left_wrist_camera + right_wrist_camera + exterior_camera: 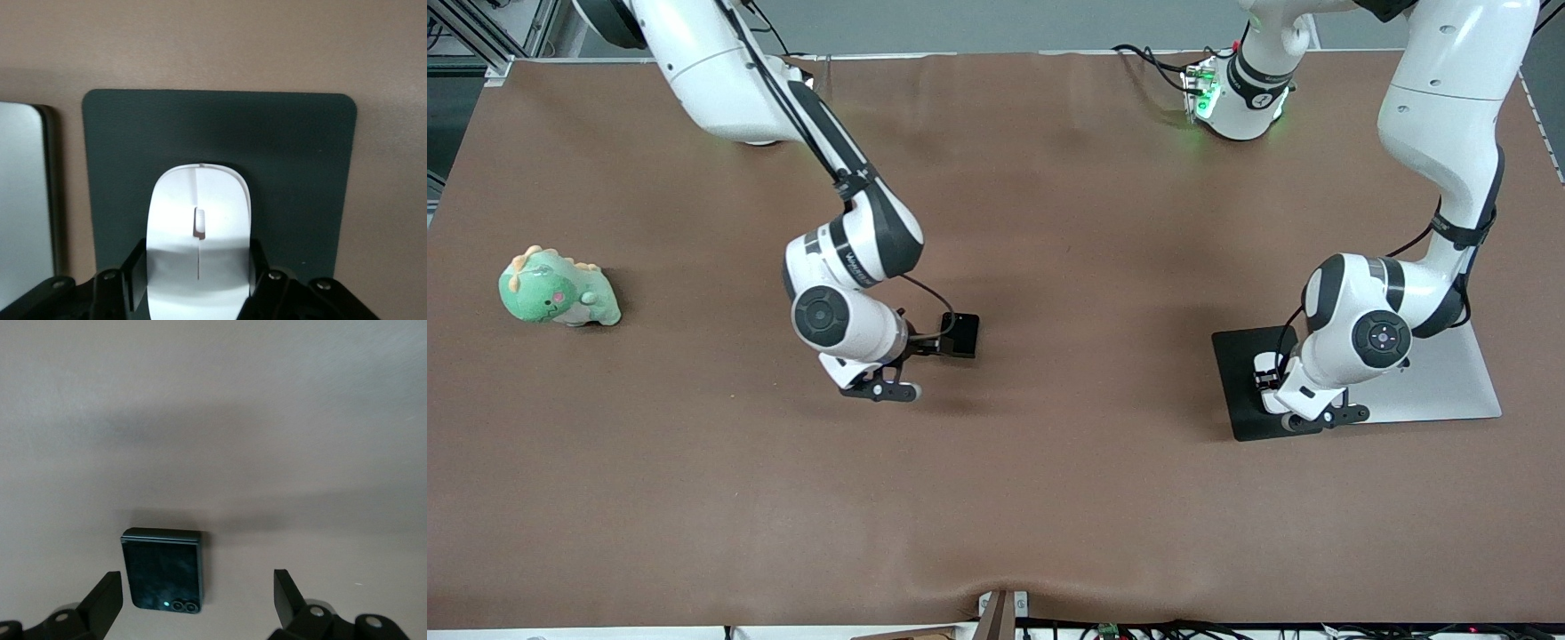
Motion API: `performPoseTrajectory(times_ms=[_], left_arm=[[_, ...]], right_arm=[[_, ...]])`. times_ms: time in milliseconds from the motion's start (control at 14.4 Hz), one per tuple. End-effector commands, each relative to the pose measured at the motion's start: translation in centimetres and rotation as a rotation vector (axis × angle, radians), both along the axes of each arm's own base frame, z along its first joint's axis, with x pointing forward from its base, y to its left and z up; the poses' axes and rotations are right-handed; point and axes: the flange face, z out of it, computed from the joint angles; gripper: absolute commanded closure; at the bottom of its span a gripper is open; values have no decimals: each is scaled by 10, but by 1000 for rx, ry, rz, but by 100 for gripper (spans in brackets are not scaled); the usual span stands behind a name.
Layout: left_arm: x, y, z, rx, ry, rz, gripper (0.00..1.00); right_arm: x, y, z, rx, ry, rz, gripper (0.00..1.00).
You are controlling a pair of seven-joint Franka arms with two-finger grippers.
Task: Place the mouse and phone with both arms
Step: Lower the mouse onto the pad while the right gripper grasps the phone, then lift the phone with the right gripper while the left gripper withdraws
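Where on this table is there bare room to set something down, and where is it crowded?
Free: the wide brown strip nearest the front camera, and the stretch between the phone and the dark mat. Crowded: the mat, where the left gripper holds the mouse beside the grey slab. The right gripper hangs open over the phone.

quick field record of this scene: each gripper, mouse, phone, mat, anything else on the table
left gripper: shut on the mouse, over the dark mat
mouse: white, held between the fingers, above the mat
dark mat: on the table at the left arm's end, beside a silver slab
right gripper: open, above the phone, not gripping it
phone: black, flat on the brown table, near the middle
green dinosaur toy: at the right arm's end, untouched
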Motion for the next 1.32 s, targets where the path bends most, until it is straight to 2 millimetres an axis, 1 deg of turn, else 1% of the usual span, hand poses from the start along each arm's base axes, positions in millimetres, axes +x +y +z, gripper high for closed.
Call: performPoseTrajectory(times_ms=[0, 69, 139, 208, 278, 347, 486, 556, 625, 694, 764, 972, 1042, 1111, 1181, 1250], left_arm=[[-1, -5, 0, 4, -18, -28, 67], [-1, -6, -1, 5, -16, -29, 63], [-1, -4, -3, 4, -15, -28, 53], [-2, -3, -6, 4, -10, -27, 35], [-2, -4, -6, 4, -10, -28, 13], [-1, -1, -5, 4, -12, -22, 0], [0, -1, 6, 8, -21, -18, 0], [3, -2, 19, 8, -41, -19, 0], [8, -2, 37, 10, -72, -19, 0], [11, -3, 59, 14, -97, -20, 0], [17, 0, 87, 19, -124, -14, 0], [27, 4, 175, 33, -202, 4, 0], [26, 5, 202, 41, -215, 10, 0], [23, 5, 227, 47, -219, 17, 0], [17, 6, 253, 57, -226, 23, 0], [10, 8, 276, 67, -224, 28, 0]], right_arm=[[-3, 14, -17, -9, -6, -13, 0], [-6, 17, -20, -12, -3, -7, 0], [-11, 24, -23, -13, -5, 5, 0], [-13, 27, -29, -13, -11, 6, 0], [-15, 31, -32, -14, -14, 9, 0], [-18, 35, -37, -16, -14, 9, 0], [-22, 41, -43, -16, -21, 11, 0], [-26, 47, -50, -21, -22, 7, 0], [-29, 52, -59, -24, -27, 4, 0], [-30, 53, -61, -23, -33, 6, 0], [-31, 53, -65, -28, -30, 8, 0], [-32, 53, -67, -46, -36, 12, 0], [-35, 55, -69, -53, -35, 20, 16], [-36, 56, -69, -62, -37, 32, 42], [-35, 55, -68, -69, -34, 26, 99], [-34, 53, -68, -78, -29, 1, 100]])
